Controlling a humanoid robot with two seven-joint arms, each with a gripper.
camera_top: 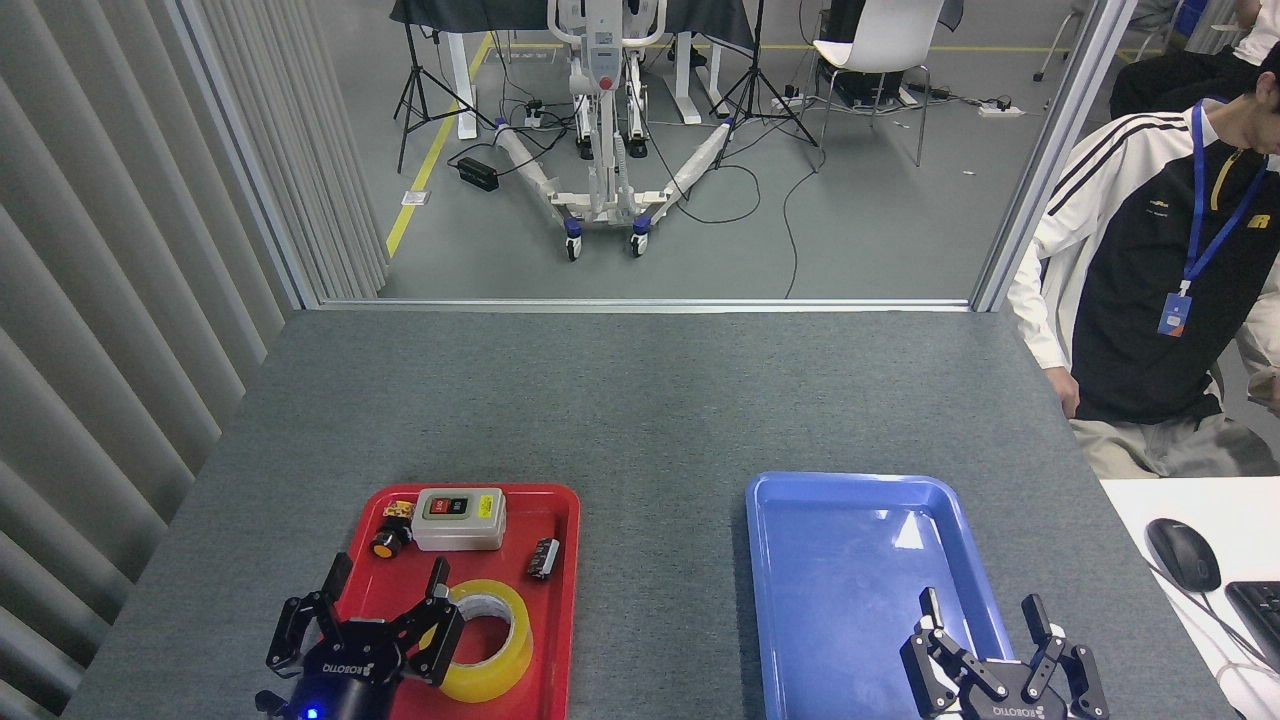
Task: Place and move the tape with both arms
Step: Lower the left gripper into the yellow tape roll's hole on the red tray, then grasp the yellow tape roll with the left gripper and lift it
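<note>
My left gripper [385,590] is held over the near end of the red tray [560,600], fingers spread open and gripping nothing, its blue light showing below the white lettering. One finger [437,582] overlaps the tape's left edge in my view; I cannot tell whether it touches the roll. The tape lies flat in the near right part of the red tray, its yellow ring around a pale core.

Farther back in that tray sit a grey switch box [459,518] with two buttons, a small round orange and black part [388,541] to its left, and a small dark piece [543,557] by the right rim, just beyond the tape. None of them lies between my fingers and the roll.

My right gripper [985,625] is open too, fingers apart over the near right corner of the blue tray [850,560], holding nothing.

Both trays rest side by side, well apart, on a grey felt-like table [640,400]. Pleated grey panels [110,250] close the left side. Past the far edge is a metal frame, then a grey floor with a wheeled white stand [603,130], tripods, cables and a white chair [880,45]. A person in a black and white jacket [1140,270] sits at the right, beside a white desk [1160,505] with a mouse [1183,553] and keyboard [1258,612].
</note>
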